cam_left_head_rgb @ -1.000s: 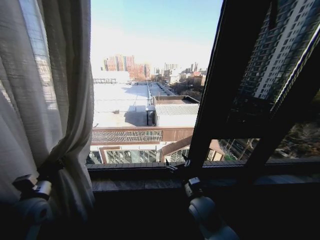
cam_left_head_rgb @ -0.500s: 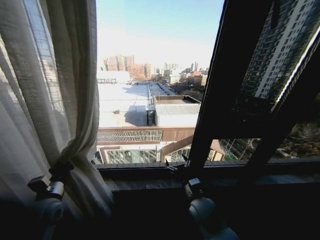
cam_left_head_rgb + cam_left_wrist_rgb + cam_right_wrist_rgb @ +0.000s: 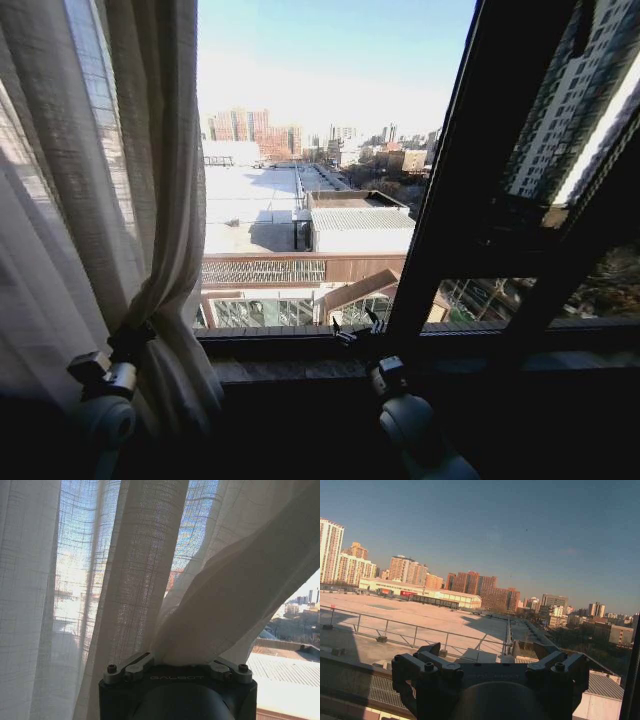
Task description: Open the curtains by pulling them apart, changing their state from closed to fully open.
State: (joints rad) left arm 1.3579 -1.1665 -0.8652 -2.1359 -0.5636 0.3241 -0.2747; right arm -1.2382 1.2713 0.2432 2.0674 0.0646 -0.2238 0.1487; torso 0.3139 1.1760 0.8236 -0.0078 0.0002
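at the far left of your head view hang the curtains (image 3: 95, 200), bunched against the left side of the window and cut off by the top, left and bottom edges, so you can't see where they end. the cloth is sheer, cream, coarsely woven, with a visible grid of threads, and it falls in long vertical pleats that narrow to a waist low down. that waist sits at your left gripper (image 3: 128, 342), whose dark tip is buried in the folds; below it the wrist is grey and rounded, fading into shadow. in your left wrist view the gripper (image 3: 177, 661) is clenched on a thick fold of curtain that fans up and out from between the two metal finger mounts; the fingertips themselves are hidden by the fabric. daylight glows through the thinner pleats, and the thicker fold looks opaque.

moving right, the middle pane is uncovered and you see flat roofs and distant towers beyond the dark sill (image 3: 300, 345). your right gripper (image 3: 355, 330) sits at that sill, just left of a slanting black frame bar (image 3: 450, 200), touching no cloth. its thin fingers stand apart, released, in the head view, though they are small and dark against the sill. in your right wrist view the gripper (image 3: 495, 655) shows its bolted mounts spread wide with open air between.
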